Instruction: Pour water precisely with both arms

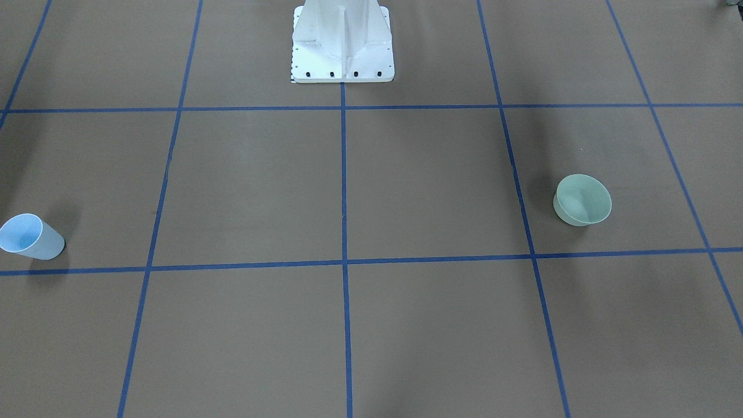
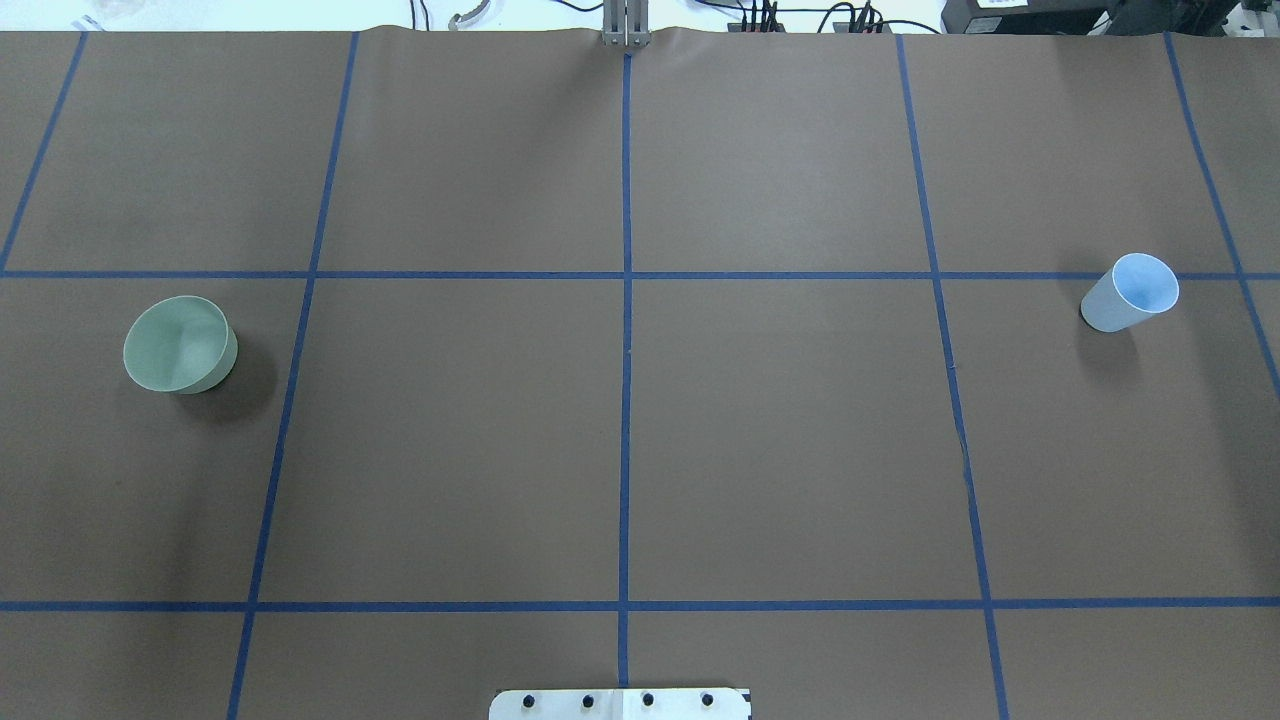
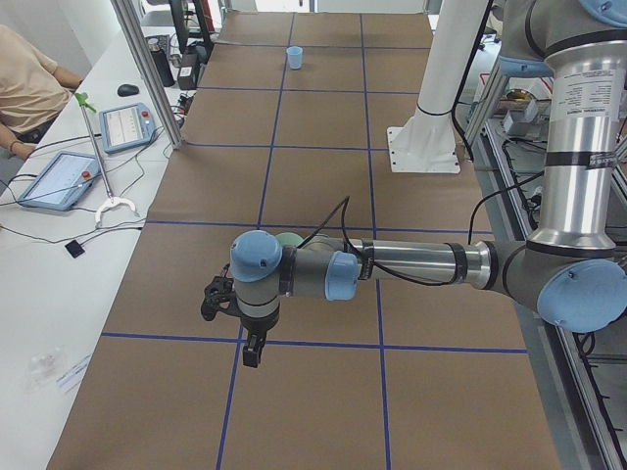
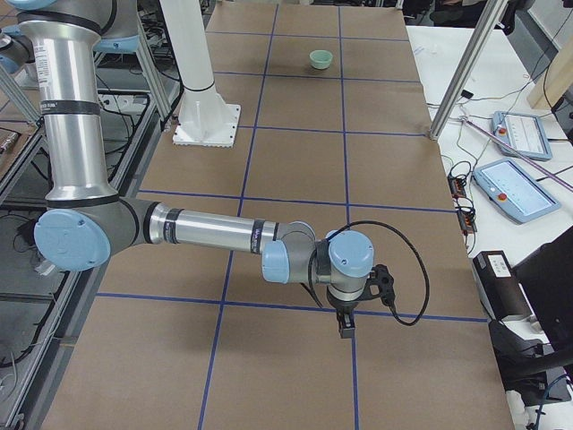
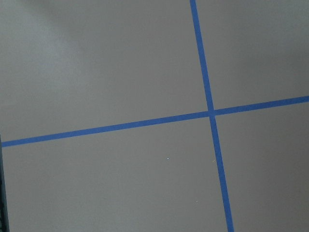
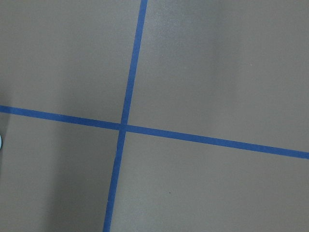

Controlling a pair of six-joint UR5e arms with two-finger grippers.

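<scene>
A pale green bowl (image 1: 582,200) stands on the brown table on my left side; it also shows in the overhead view (image 2: 180,343) and far off in the right-side view (image 4: 320,59). A light blue cup (image 1: 29,236) stands on my right side, also seen from overhead (image 2: 1130,292). My left gripper (image 3: 253,348) hangs fingers-down above the table, close in front of the bowl, which peeks out behind the arm (image 3: 287,238). My right gripper (image 4: 346,324) hangs fingers-down over a tape line. I cannot tell whether either gripper is open or shut. Both wrist views show only table and tape.
A white pedestal (image 1: 342,40) is bolted at the table's robot edge. Blue tape lines (image 2: 626,300) divide the brown surface into squares. A side bench holds teach pendants (image 3: 59,178) (image 4: 519,188) and cables. A person (image 3: 24,83) sits beside it.
</scene>
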